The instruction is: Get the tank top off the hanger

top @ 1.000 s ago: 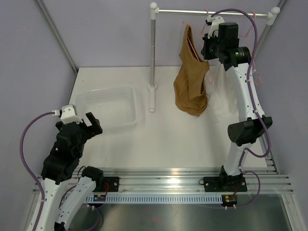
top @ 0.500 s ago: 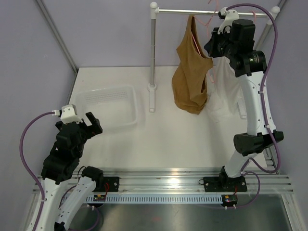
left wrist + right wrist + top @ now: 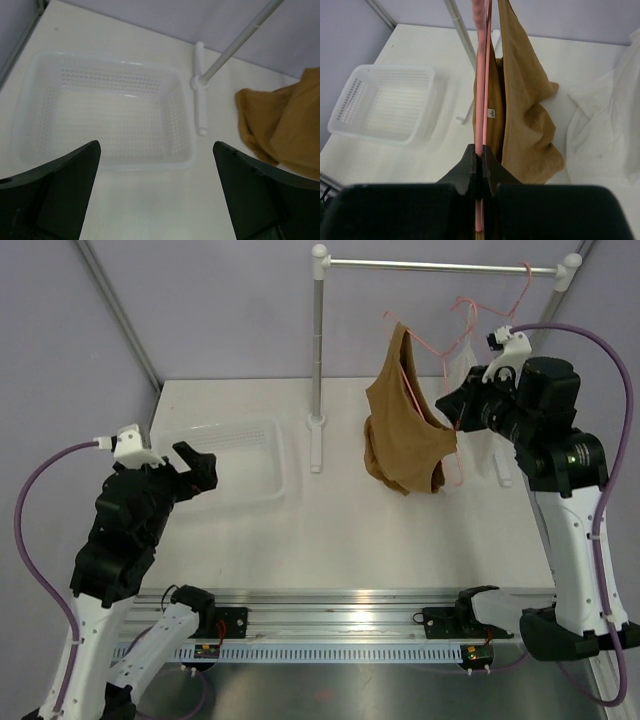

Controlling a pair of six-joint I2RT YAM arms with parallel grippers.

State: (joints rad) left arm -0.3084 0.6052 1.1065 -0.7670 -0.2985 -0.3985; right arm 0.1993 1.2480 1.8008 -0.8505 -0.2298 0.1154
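Rail (image 3: 430,264): right pincer (image 3: 481,152) drew hanger (image 3: 483,75), tank top (image 3: 400,435) away.

The tan-brown tank top (image 3: 403,440), soft and sleeveless, hangs limp and bunched from the thin pink wire hanger (image 3: 482,100), a thin strap caught over the wire's raised far end, with the hanger tilted in the air right of the scene's centre.

The basket (image 3: 222,425) sits left of the rack post (image 3: 317,340); the tank top (image 3: 400,440) hangs on the hanger (image 3: 482,75) to its right.
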